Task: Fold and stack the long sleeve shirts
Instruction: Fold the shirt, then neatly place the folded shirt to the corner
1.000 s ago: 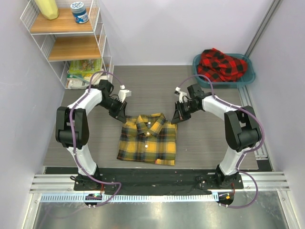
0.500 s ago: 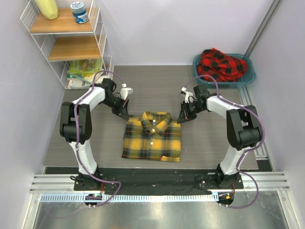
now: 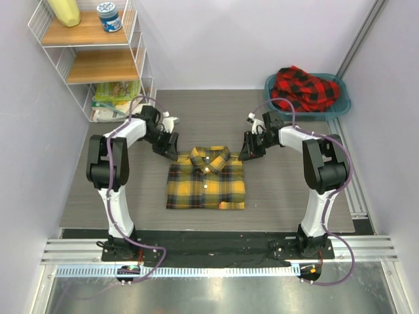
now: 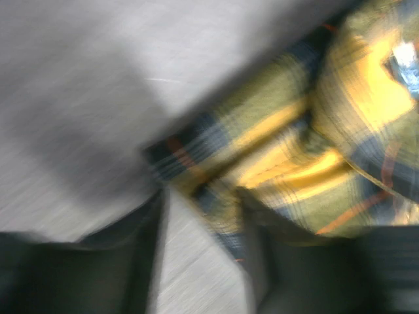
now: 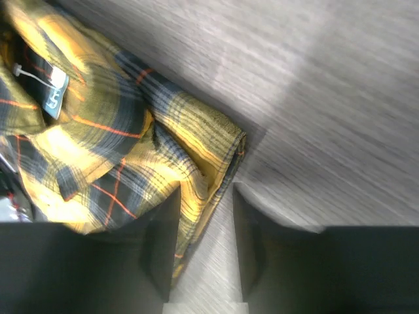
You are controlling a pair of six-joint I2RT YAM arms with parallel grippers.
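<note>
Both arms have reached farther up the table since a second ago, and the yellow shirt (image 3: 205,186) has gone with them: it was slightly skewed, and now it lies square.

From above, the yellow shirt sits folded in a flat rectangle, collar at the far edge, on the table (image 3: 281,196) midway between the arms. The left fingers (image 3: 171,146) are down at its far left corner and the right fingers (image 3: 247,150) at its far right corner, each touching or just beside the cloth; this view is too small to tell which. The red shirt (image 3: 304,88) is heaped unfolded in the basin (image 3: 344,104) at the far right corner, well apart from the yellow one. A wire shelf (image 3: 91,65) stands at the far left.

At the left wrist the picture is blurred. The left fingers (image 4: 147,261) stand apart, with bare table (image 4: 98,65) showing in the gap. A folded corner of the yellow shirt (image 4: 275,150) pokes between them, close to the finger on the right, unclamped.

At the right wrist the right fingers (image 5: 163,255) are also apart. The shirt's (image 5: 98,131) folded edge runs into the gap, lying against the finger on the left, with a strip of table (image 5: 327,98) between it and the other finger. A small label (image 5: 55,91) shows inside the collar.
</note>
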